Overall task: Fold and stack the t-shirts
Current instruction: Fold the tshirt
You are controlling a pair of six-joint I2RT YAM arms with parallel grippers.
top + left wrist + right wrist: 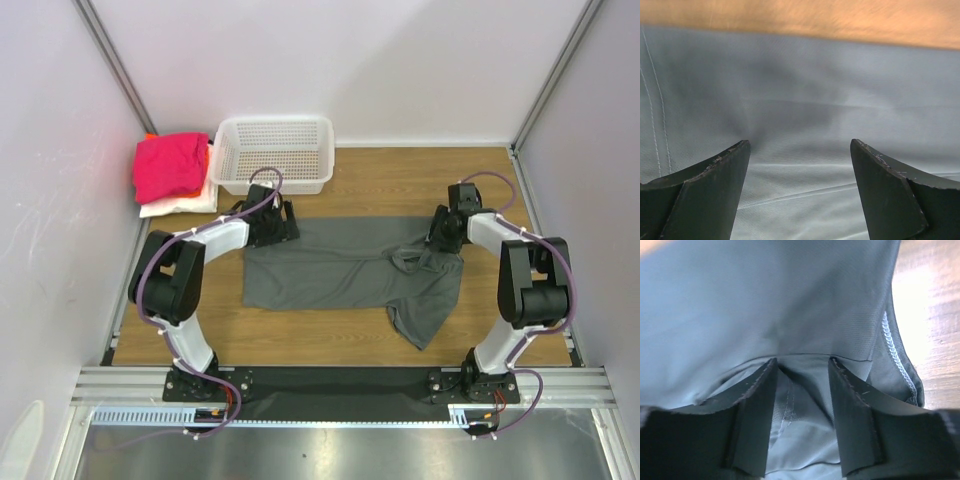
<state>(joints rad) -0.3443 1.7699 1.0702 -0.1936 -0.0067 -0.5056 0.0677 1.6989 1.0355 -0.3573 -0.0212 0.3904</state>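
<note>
Top view: the grey shirt (pixel 330 270) is lying spread across the table (pixel 300 335), one sleeve trailing toward the near right. The left gripper (pixel 272 222) is sitting at its far-left corner and the right gripper (pixel 445 232) at the collar end. The pink shirt (pixel 168 165) is resting on the folded pile by the basket (pixel 273 121).

Left wrist: the jaws are standing wide, nothing between them, flat cloth just beneath. Risk as I'm judging it: closing this far in from the edge could pinch only the top layer, or scrape the table and miss.

Right wrist: the jaws are standing narrower but apart, with rumpled cloth bunching at the tips and a stitched hem (pixel 895 350) off to the side. I'm not seeing a clamp. Risk: grabbing a bunched wad here would be pulling the fold crooked. And if only one side grips, the shirt would be dragging sideways instead of folding.
</note>
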